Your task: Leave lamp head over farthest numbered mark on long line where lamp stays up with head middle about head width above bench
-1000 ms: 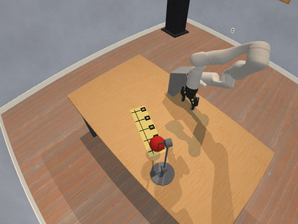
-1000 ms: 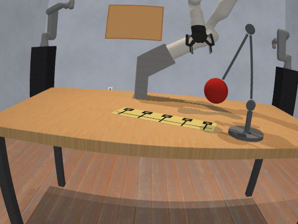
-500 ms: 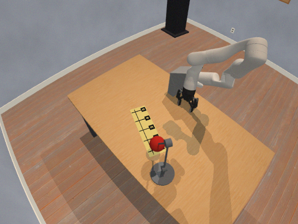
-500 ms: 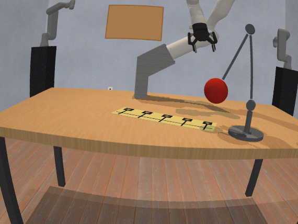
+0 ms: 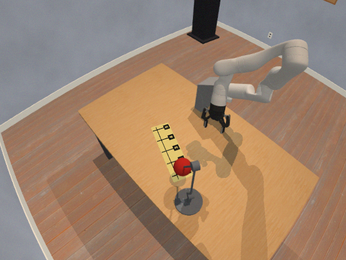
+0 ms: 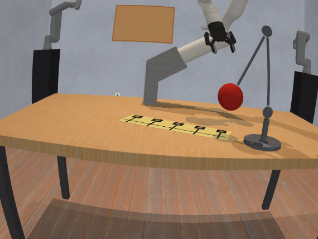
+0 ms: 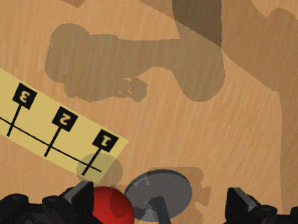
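Note:
The lamp has a round grey base (image 5: 189, 201) (image 6: 262, 142) (image 7: 160, 192), two thin grey arms folded at a high elbow (image 6: 266, 30) (image 5: 195, 166), and a red round head (image 5: 182, 167) (image 6: 230, 96) (image 7: 112, 207). The head hangs well above the bench, over the mark nearest the base on the yellow strip (image 5: 165, 146) (image 6: 176, 127) (image 7: 47, 132). The strip bears a long black line with several numbered marks. My gripper (image 5: 216, 122) (image 6: 220, 43) is open and empty, high above the bench, behind and apart from the lamp.
The wooden bench (image 5: 136, 100) (image 6: 70, 117) carries the arm's grey pedestal (image 5: 204, 97) (image 6: 156, 75) at its back edge. Black stands with other arms stand on the floor at the left (image 6: 44, 72) and right (image 6: 304, 95).

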Available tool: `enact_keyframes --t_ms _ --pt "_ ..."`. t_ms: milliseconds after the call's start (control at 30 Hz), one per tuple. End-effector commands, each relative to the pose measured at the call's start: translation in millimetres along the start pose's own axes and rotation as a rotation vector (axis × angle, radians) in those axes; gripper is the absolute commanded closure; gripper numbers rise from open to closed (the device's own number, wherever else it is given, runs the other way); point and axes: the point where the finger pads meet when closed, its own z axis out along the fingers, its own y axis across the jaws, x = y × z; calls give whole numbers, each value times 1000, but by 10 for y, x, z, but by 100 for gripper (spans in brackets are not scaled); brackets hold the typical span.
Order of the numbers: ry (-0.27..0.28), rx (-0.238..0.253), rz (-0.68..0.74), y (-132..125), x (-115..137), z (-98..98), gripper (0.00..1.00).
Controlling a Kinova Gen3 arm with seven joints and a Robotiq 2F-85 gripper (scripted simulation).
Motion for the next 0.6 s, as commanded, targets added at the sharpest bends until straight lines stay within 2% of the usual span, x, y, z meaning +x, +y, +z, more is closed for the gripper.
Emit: enact_keyframes --t_ms 0,433,567 --pt "-25 -20 -38 26 -97 -18 0" --pt "-90 -107 -253 259 -440 -38 0" --pt "-100 -121 -286 306 -481 -48 0"
